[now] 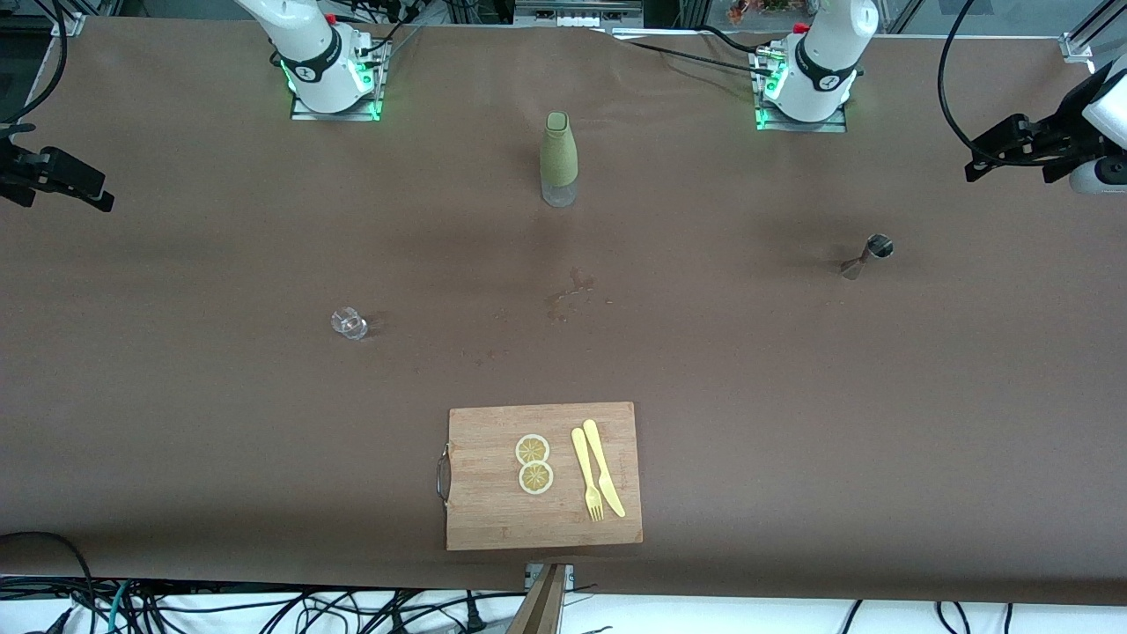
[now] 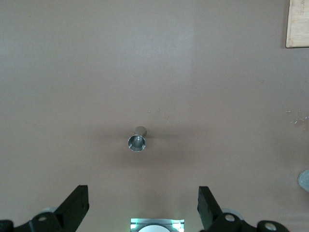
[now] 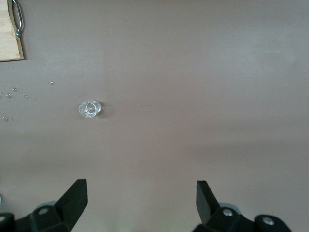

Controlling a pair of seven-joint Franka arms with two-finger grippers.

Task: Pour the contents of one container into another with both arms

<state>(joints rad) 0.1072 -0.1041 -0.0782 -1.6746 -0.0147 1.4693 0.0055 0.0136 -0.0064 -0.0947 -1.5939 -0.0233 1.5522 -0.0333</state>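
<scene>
A small metal jigger (image 1: 867, 255) stands toward the left arm's end of the table. My left gripper (image 2: 142, 189) hangs high over it, open and holding nothing, with the jigger (image 2: 137, 141) seen from above. A small clear glass (image 1: 349, 323) stands toward the right arm's end. My right gripper (image 3: 141, 183) is high above the table near the glass (image 3: 90, 109), open and holding nothing. A green-sleeved bottle (image 1: 559, 158) stands between the two arm bases. The front view shows the arms' lower parts and grippers.
A wooden cutting board (image 1: 493, 511) lies near the front camera's edge, carrying two lemon slices (image 1: 534, 463), a yellow fork (image 1: 587, 475) and a yellow knife (image 1: 604, 467). Small wet spots (image 1: 568, 295) mark the middle of the brown table. Black gear (image 1: 1012, 145) juts in at the table's ends.
</scene>
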